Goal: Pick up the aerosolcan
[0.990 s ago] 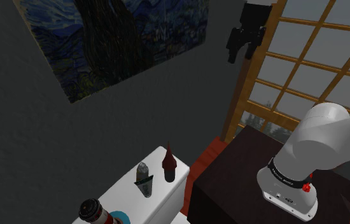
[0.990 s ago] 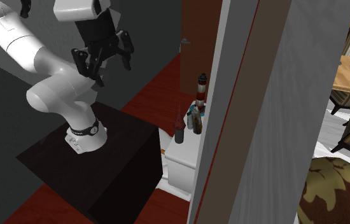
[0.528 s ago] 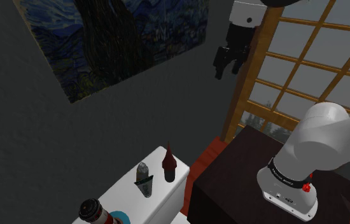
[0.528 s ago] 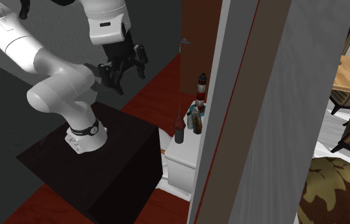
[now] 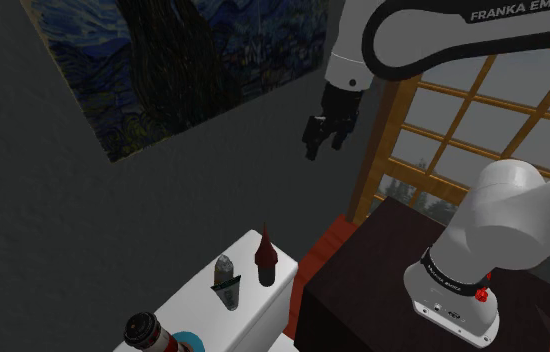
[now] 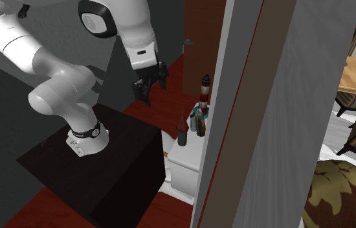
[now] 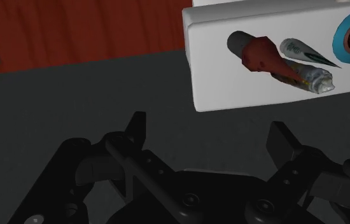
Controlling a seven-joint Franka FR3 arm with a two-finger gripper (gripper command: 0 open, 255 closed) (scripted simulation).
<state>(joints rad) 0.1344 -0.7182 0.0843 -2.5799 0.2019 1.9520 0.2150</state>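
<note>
**A:** How is the arm point(image 5: 433, 30) posed?

**B:** Its base sits on the dark box stand point(image 5: 363, 275). In the shoulder view the white links arch up and across the top, and the forearm slants down towards that view's left. The tool point(image 5: 315, 148) hangs high in the air, pointing down at an angle.

**A:** And the fingers?

**B:** Spread. In the wrist view the two black fingers point(image 7: 135, 130) stand well apart with nothing between them but dark grey wall point(image 7: 72, 95) and a strip of red-brown floor point(image 7: 91, 32) beyond.

**A:** Where is the aerosol can point(image 5: 226, 281)?

**B:** Upright on the white bench point(image 5: 263, 300), well below the tool and touching neither finger. It stands just beside a dark red bottle point(image 5: 266, 262), between that and a striped canister point(image 5: 146, 333).

**A:** What do they look like?

**B:** The can is a short cylinder with a dull grey domed top, beside a tube with green-and-white print. The bottle is matte, with a wide body narrowing to a thin pointed neck. The canister has red and white bands and a dark round cap, and a blue disc point(image 5: 189, 342) lies by it. The bench is a plain smooth box with rounded edges.

**A:** And the surroundings?

**B:** A swirling blue painting point(image 5: 183, 60) hangs on the wall, next to a wooden lattice window point(image 5: 403, 130).
</note>
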